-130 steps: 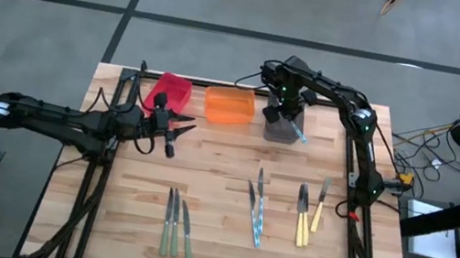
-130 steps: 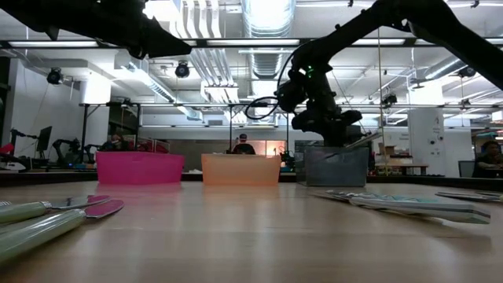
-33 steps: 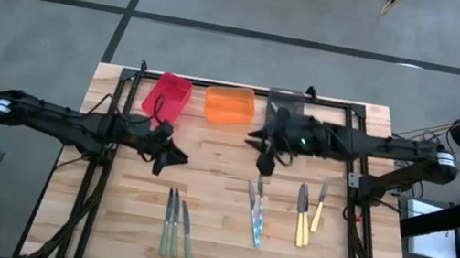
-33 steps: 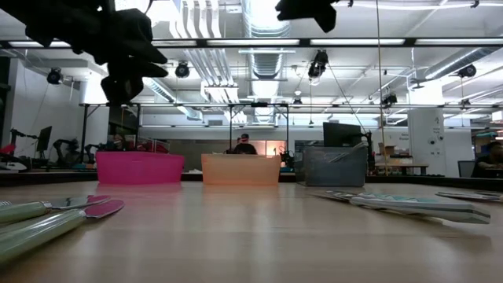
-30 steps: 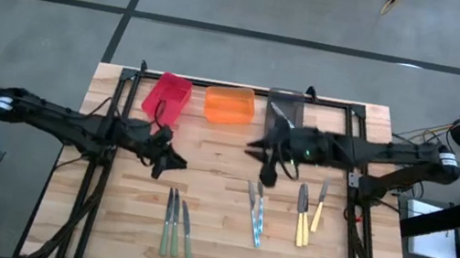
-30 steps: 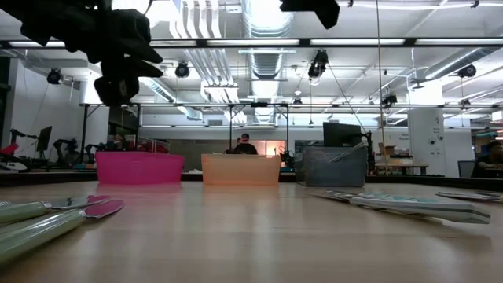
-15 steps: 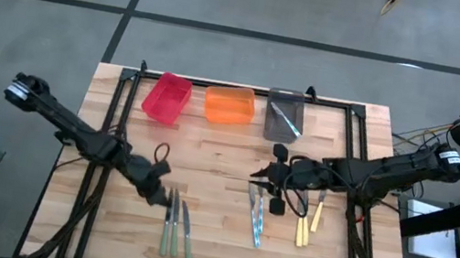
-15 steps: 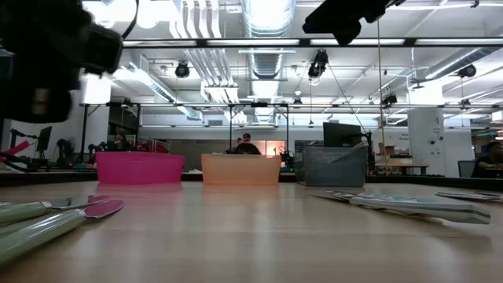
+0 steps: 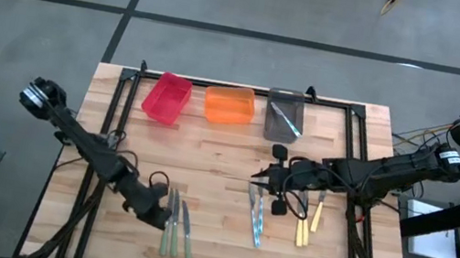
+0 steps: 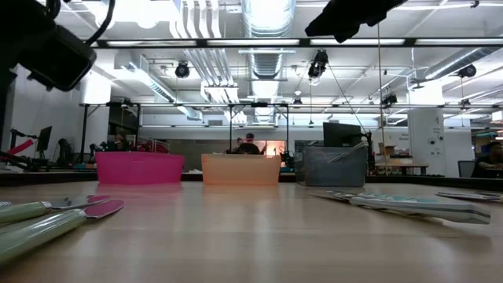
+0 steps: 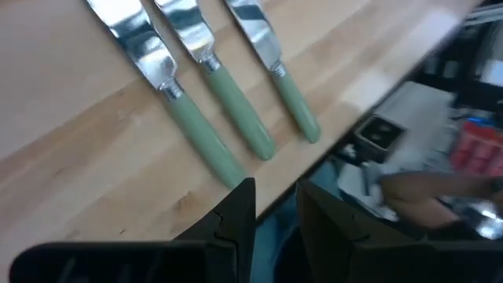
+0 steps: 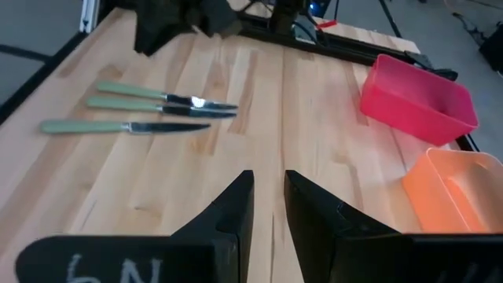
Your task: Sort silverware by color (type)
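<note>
Just beside the three green-handled knives [image 9: 176, 224], whose handles ran toward the desk's [image 9: 225, 161] near edge, I saw my left claw [image 9: 155, 216], nearly clenched and empty, nearer than the right.

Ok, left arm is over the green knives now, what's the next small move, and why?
Probably lower the left gripper onto the nearest green-handled knife and close on its handle. Its fingers stand slightly apart with nothing between them, and all three green knives lie loose on the table, none binned yet.
</note>
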{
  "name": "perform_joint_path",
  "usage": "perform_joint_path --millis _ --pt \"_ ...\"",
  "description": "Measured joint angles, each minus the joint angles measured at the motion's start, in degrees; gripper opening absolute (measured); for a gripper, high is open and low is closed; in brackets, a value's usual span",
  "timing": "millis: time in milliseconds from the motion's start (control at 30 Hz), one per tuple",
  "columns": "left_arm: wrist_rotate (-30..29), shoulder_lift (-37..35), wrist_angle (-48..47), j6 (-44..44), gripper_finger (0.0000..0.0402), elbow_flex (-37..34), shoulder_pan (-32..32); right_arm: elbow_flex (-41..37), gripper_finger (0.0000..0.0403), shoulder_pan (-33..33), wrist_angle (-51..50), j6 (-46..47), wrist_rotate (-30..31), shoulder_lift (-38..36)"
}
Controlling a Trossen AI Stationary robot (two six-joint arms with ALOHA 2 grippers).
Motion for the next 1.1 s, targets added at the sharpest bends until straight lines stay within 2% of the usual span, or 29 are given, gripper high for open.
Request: perform_joint_path --millis 233,433,733,1100 --pt "0.0 10.2 -18.7 0.4 0.0076 14.4 -0.6 0.0 0.0063 0.0 -2.3 -1.2 0.0 -0.2" --pt "-0.7 16.7 -26.2 -1.5 0.0076 21.1 -0.7 0.0 0.0063 0.0 -2.3 -1.4 0.0 -0.8" --pt "-0.6 22.8 -32.5 -2.5 0.0088 25.1 -0.7 -0.1 0.0064 0.0 -3.0 -0.8 -0.1 -1.2" --pt "-2.2 24.8 -32.9 -2.6 0.0173 25.4 -0.7 -0.1 0.0061 0.0 -3.0 -1.2 -0.1 -1.3"
